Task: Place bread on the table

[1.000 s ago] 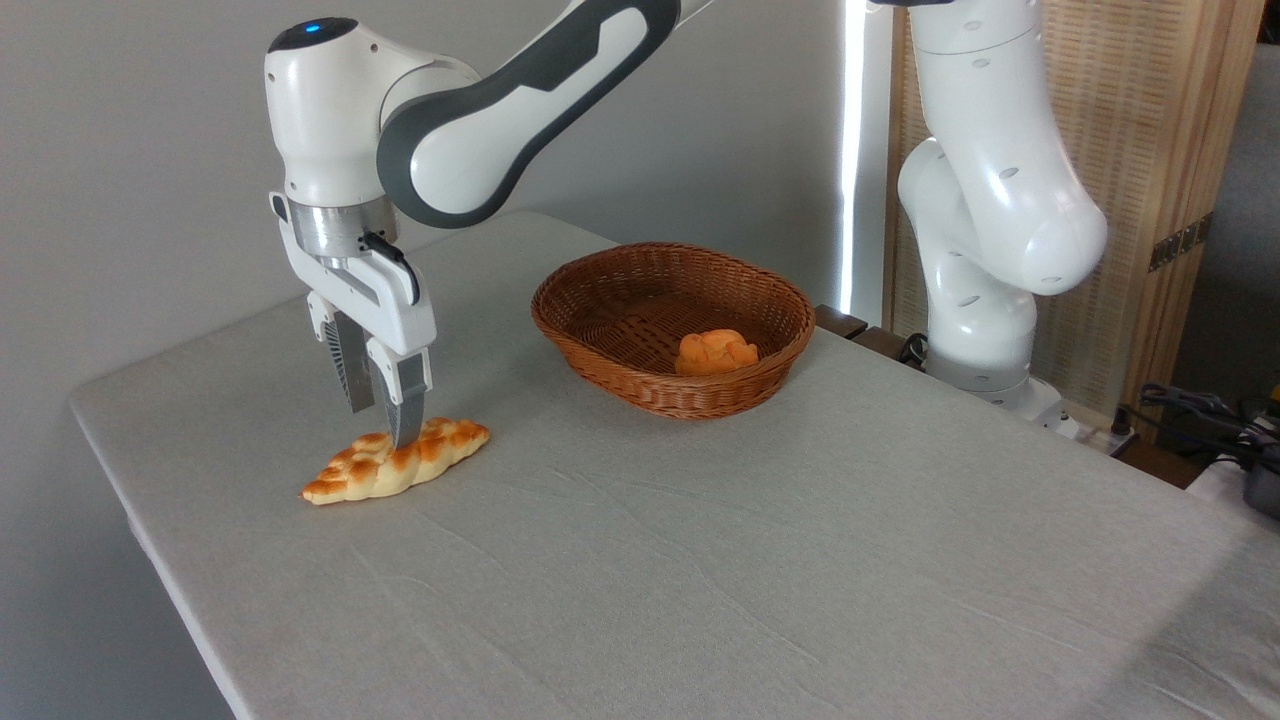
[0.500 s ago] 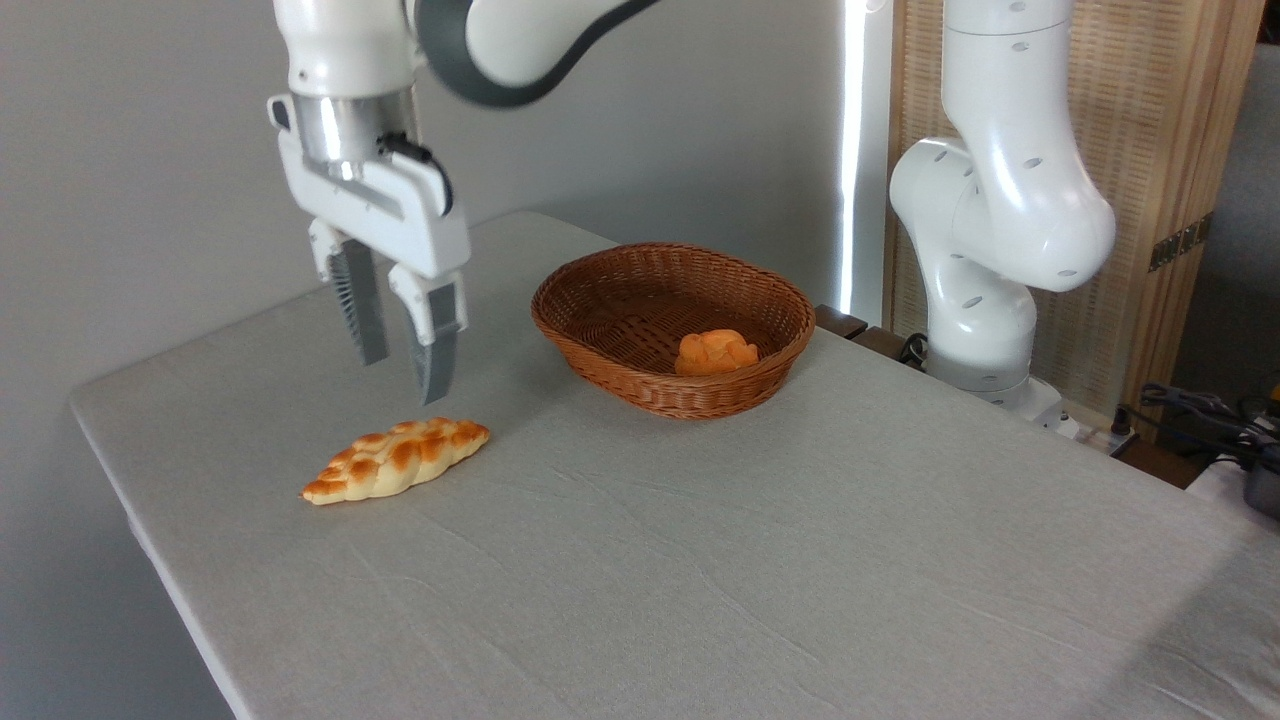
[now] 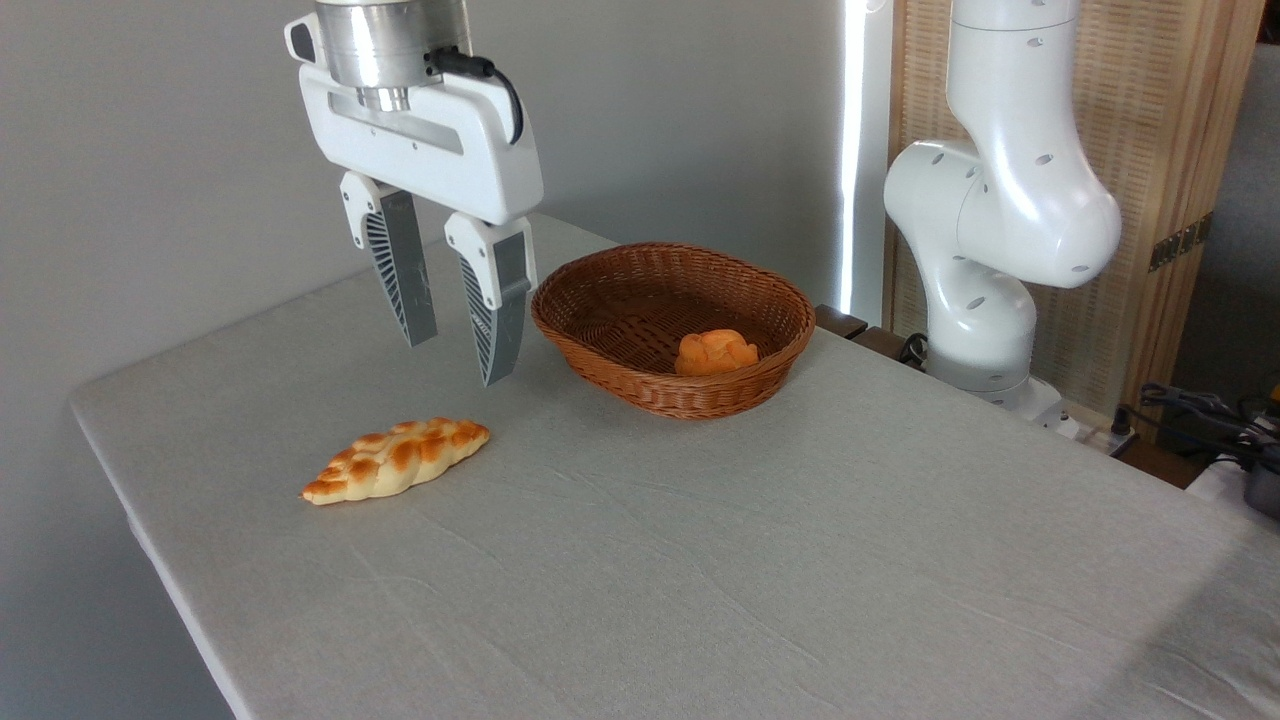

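Observation:
The bread [image 3: 396, 460], a braided golden loaf with browned knobs and pointed ends, lies flat on the table [image 3: 700, 560] near its left edge. My gripper [image 3: 455, 360] hangs open above and slightly right of the loaf, well clear of it, with nothing between its two grey ribbed fingers [image 3: 400, 270].
A brown oval wicker basket [image 3: 673, 325] stands at the back middle of the table with a small round orange bun [image 3: 716, 352] inside. The arm's white base [image 3: 990, 250] rises at the back right, beside a wooden screen. Cables lie at the far right.
The gripper has risen from around the bread and drifted right toward the basket. The loaf stays put on the table where it was let go.

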Robot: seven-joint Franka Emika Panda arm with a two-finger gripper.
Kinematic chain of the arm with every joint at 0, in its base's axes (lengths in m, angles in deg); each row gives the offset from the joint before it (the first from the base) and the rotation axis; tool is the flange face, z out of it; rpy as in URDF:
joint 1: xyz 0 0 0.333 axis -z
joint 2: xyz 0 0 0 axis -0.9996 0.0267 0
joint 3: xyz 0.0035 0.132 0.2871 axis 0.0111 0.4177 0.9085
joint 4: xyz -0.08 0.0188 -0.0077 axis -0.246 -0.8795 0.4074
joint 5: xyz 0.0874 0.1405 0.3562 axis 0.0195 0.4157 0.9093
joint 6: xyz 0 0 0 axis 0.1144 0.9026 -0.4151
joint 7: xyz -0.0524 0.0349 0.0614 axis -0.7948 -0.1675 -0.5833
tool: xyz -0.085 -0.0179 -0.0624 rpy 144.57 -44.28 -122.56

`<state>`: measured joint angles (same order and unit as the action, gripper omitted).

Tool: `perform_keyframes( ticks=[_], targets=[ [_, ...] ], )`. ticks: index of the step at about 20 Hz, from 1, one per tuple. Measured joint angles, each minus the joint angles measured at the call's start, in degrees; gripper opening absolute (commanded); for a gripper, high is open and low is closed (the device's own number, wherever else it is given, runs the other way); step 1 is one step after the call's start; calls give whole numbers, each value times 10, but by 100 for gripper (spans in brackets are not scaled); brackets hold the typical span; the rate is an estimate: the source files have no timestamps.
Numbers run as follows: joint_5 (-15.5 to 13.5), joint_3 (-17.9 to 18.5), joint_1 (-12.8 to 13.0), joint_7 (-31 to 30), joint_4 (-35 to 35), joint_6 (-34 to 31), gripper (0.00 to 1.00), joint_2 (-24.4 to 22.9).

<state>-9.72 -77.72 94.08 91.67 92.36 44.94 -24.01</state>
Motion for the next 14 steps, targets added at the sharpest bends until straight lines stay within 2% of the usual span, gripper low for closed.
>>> perform_keyframes(
  ticks=[14],
  targets=[
    [0,3,1,0,-5,-6,100,5]
  ],
)
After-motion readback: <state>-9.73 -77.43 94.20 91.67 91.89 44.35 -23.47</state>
